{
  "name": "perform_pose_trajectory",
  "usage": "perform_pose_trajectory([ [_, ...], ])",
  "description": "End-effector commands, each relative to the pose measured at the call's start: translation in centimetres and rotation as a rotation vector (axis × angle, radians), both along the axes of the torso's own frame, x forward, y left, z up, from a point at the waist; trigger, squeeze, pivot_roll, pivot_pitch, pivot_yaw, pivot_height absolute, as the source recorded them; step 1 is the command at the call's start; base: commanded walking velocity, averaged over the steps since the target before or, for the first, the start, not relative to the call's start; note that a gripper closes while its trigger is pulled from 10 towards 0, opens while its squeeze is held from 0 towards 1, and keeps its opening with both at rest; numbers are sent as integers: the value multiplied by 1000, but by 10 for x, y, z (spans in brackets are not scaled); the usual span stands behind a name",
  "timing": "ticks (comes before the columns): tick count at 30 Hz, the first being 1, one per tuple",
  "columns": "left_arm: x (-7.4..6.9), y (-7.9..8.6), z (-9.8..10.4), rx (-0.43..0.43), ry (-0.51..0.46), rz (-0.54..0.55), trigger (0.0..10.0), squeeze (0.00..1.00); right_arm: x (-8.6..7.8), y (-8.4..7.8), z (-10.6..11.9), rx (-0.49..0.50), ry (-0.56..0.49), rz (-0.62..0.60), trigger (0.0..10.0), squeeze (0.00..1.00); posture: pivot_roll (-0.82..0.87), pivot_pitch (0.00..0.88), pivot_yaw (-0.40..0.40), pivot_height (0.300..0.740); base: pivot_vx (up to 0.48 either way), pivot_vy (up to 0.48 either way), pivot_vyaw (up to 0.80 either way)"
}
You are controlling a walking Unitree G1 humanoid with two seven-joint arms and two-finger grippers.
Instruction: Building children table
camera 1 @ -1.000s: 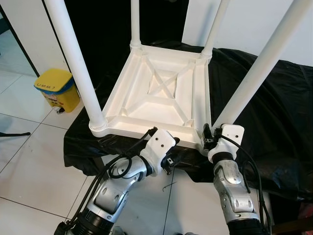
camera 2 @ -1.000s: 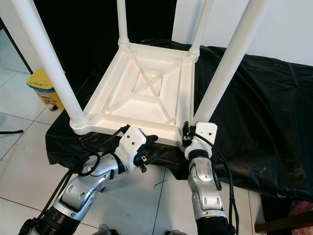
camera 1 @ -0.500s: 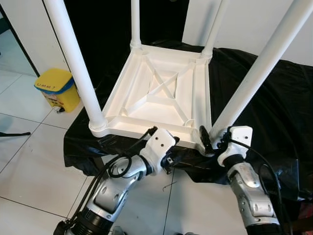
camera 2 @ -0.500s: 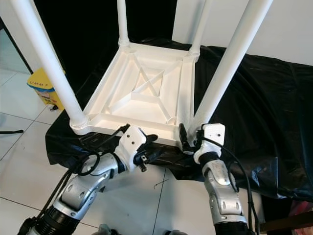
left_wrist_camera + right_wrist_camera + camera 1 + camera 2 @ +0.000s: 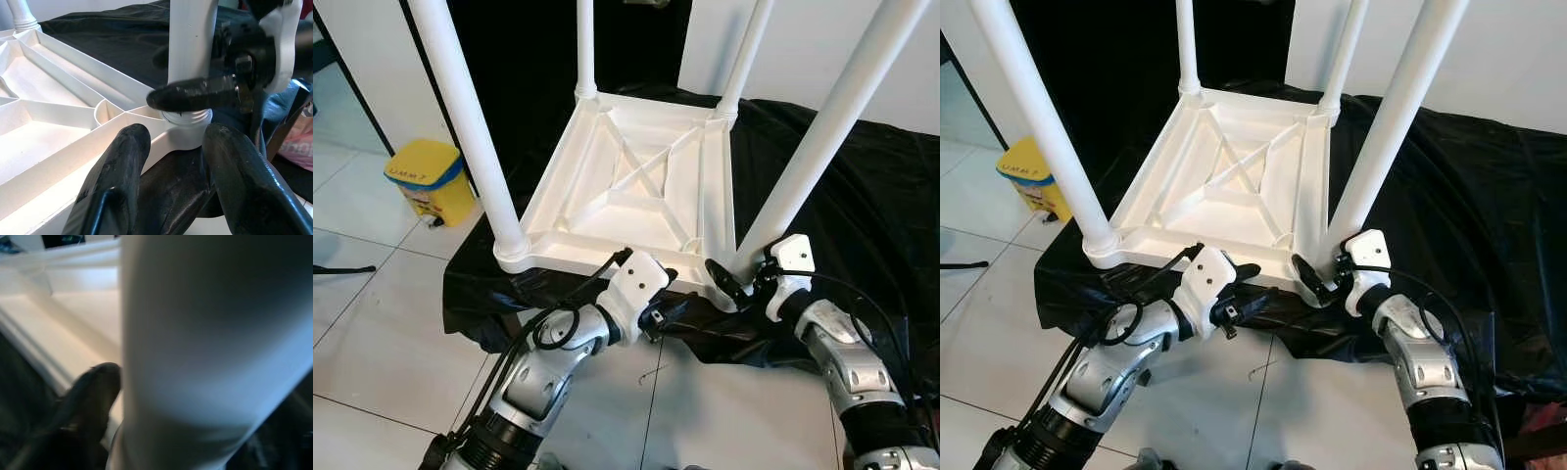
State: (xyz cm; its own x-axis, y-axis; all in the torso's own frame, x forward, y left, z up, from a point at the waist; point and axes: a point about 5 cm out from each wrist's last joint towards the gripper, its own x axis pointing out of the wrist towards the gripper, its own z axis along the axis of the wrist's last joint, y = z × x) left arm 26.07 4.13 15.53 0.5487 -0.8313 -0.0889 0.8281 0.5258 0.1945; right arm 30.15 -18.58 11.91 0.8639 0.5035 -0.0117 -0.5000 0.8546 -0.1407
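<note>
Table (image 5: 636, 186) lying upside down on the black cloth (image 5: 862, 225), legs up. Right gripper (image 5: 736, 282) closing on the near-right leg (image 5: 813, 157) base; left gripper (image 5: 668, 311) hovering open beside it.

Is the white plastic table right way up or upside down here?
Upside down: the white plastic table lies top-down on the black cloth, ribbed underside showing, four legs pointing up.

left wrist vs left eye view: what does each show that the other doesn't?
Left wrist view: the threaded collar at the base of the near right leg, with a right gripper finger across it. Left eye view: all four legs, the yellow bin, tiled floor, both arms. Shared: the upturned white table's ribbed underside, the black cloth and the left gripper.
</note>
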Motion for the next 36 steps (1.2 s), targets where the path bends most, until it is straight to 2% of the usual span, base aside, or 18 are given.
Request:
perform_pose_trajectory([
  [1, -2, -3, -2, 7, 9, -45, 10000, 0, 0, -3, -4, -24, 17, 4, 0, 0, 10, 38, -87, 740, 0, 0, 0],
  [10, -4, -2, -2, 3, 8, -35, 10000, 0, -4, -12, -15, -10, 63, -6, 0, 0, 9, 45, -88, 740, 0, 0, 0],
  [11, -3, -2, -2, 3, 10, -36, 10000, 0, -4, -13, -16, 13, 71, -41, 10000, 0, 8, 46, -88, 740, 0, 0, 0],
  [20, -3, -1, -2, 3, 15, -40, 10000, 0, -7, -9, -15, 43, 57, -125, 10000, 0, -4, 61, -82, 740, 0, 0, 0],
  [23, -5, -1, -3, 3, 20, -44, 10000, 0, -13, 4, -17, 105, 49, -277, 10000, 0, -7, 77, -82, 740, 0, 0, 0],
  [29, -4, 0, -3, 1, 22, -34, 10000, 0, -18, 15, -20, 163, 43, -412, 10000, 0, -4, 82, -82, 740, 0, 0, 0],
  [33, -3, 0, -2, 1, 20, -33, 10000, 0, -20, 24, -24, 219, 55, -604, 10000, 0, -10, 86, -80, 740, 0, 0, 0],
  [36, -3, -1, -2, -1, 19, -36, 10000, 0, -19, 32, -28, 245, 84, -636, 10000, 0, -10, 85, -80, 740, 0, 0, 0],
])
